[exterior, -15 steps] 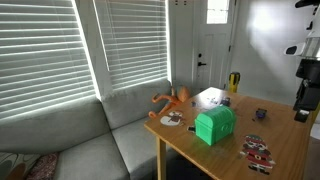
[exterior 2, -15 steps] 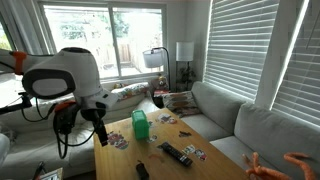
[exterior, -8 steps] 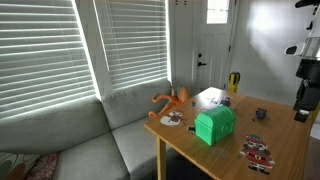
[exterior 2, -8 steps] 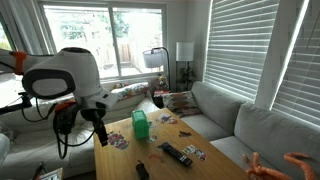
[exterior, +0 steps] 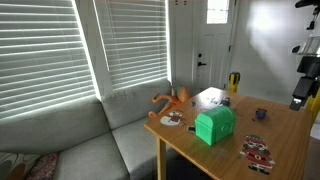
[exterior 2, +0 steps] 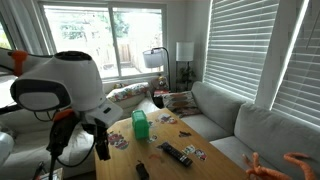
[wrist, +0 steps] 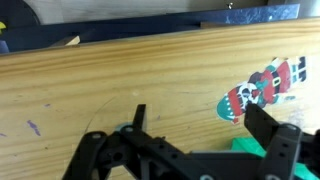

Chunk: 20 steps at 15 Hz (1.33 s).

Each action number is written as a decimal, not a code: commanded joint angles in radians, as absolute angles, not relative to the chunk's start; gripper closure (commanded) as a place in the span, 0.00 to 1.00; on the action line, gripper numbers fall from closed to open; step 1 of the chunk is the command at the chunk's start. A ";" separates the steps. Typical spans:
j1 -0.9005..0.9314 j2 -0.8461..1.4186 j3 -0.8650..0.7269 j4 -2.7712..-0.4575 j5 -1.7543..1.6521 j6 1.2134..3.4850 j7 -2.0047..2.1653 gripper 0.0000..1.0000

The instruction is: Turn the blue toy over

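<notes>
The blue toy point(exterior: 261, 114) is a tiny dark cube on the wooden table point(exterior: 270, 165), to the right of the green box point(exterior: 215, 125). I cannot make it out in the wrist view. My gripper point(exterior: 300, 99) hangs at the table's right end, beyond the toy and above the surface. It also shows at the left table edge in an exterior view point(exterior 2: 101, 147). In the wrist view the gripper point(wrist: 200, 125) is open and empty over bare wood, with a corner of the green box point(wrist: 250, 148) behind its fingers.
An orange figure point(exterior: 172, 100) lies at the table's far corner. Santa cards point(exterior: 257, 151) point(wrist: 262, 85) lie flat on the wood. A black remote point(exterior 2: 176, 153) and a small dark object point(exterior 2: 141, 170) sit near the green box point(exterior 2: 141, 124). A grey sofa point(exterior: 90, 140) borders the table.
The arm has swung and the gripper has moved sideways at the same height. The objects on the table have not moved.
</notes>
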<state>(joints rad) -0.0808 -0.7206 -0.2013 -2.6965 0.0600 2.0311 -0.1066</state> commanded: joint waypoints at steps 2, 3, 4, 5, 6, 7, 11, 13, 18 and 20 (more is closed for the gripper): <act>-0.133 -0.634 -0.273 -2.657 0.098 2.113 -0.134 0.00; -0.138 -0.623 -0.275 -2.665 0.085 2.156 -0.146 0.00; -0.141 -0.663 -0.254 -2.677 0.081 2.106 -0.126 0.00; -0.146 -0.650 -0.260 -2.677 0.081 2.129 -0.131 0.00; -0.147 -0.640 -0.262 -2.677 0.081 2.142 -0.133 0.00; -0.147 -0.632 -0.261 -2.677 0.081 2.148 -0.133 0.00; -0.147 -0.629 -0.261 -2.675 0.081 2.149 -0.133 0.00; -0.142 -0.586 -0.290 -2.633 0.150 2.110 -0.093 0.00; -0.198 -0.471 -0.308 -2.547 0.212 2.052 0.031 0.00; -0.222 -0.422 -0.319 -2.505 0.234 2.006 0.065 0.00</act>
<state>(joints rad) -0.1874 -0.5192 -0.3092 -2.5935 0.1819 2.0855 0.0188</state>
